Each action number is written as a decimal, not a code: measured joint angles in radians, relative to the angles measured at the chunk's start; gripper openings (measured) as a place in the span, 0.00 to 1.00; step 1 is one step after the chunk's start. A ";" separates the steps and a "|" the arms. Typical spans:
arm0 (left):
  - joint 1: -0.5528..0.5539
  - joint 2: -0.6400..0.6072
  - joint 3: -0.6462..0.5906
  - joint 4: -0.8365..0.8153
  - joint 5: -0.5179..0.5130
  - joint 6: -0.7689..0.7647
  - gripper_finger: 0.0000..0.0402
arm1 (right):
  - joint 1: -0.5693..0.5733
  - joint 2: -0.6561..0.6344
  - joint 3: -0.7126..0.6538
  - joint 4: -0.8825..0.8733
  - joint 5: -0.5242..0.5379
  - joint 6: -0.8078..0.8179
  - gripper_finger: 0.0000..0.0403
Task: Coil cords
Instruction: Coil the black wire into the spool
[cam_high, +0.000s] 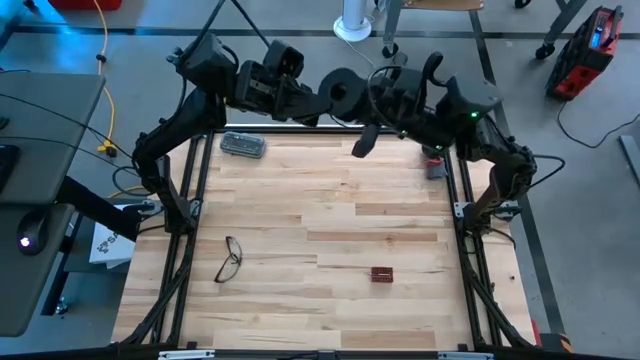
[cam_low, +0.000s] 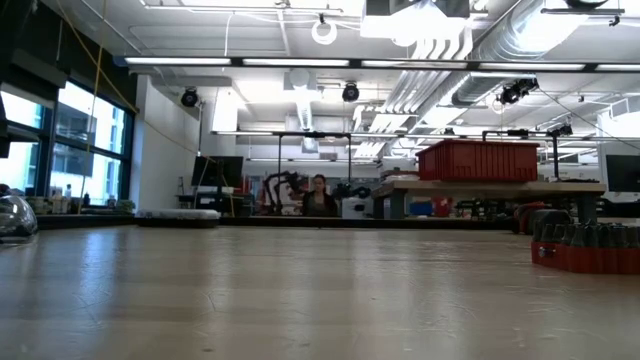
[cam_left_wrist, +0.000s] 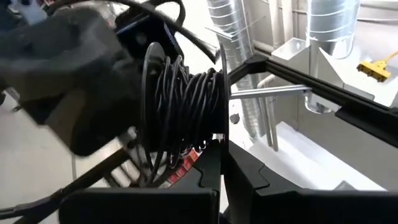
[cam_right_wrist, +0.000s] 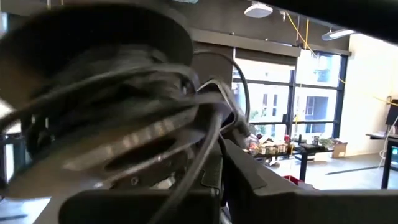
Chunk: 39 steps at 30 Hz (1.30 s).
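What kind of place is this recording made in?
Probably a robotics lab or workshop: a wooden table inside a black frame with two robot arms, workbenches carrying a red bin behind it, exposed ceiling ducts, and a person at a far bench.

Black reel (cam_high: 343, 92) above table's far edge; thin dark wire (cam_left_wrist: 186, 102) coiled round it

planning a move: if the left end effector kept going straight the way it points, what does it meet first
Probably the reel wound with dark cord, right ahead of the shut left end effector in its wrist view. Depth is unclear; they may already touch.
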 joint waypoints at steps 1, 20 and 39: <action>-0.001 0.000 0.000 -0.001 -0.001 0.000 0.01 | 0.003 -0.002 0.000 0.002 0.000 0.005 0.00; 0.104 -0.040 -0.001 -0.023 -0.023 0.188 0.01 | 0.030 -0.037 0.000 -0.166 0.175 -0.008 0.01; 0.120 -0.136 -0.001 -0.290 0.012 0.684 0.01 | 0.013 -0.014 0.000 -0.284 0.081 -0.094 0.57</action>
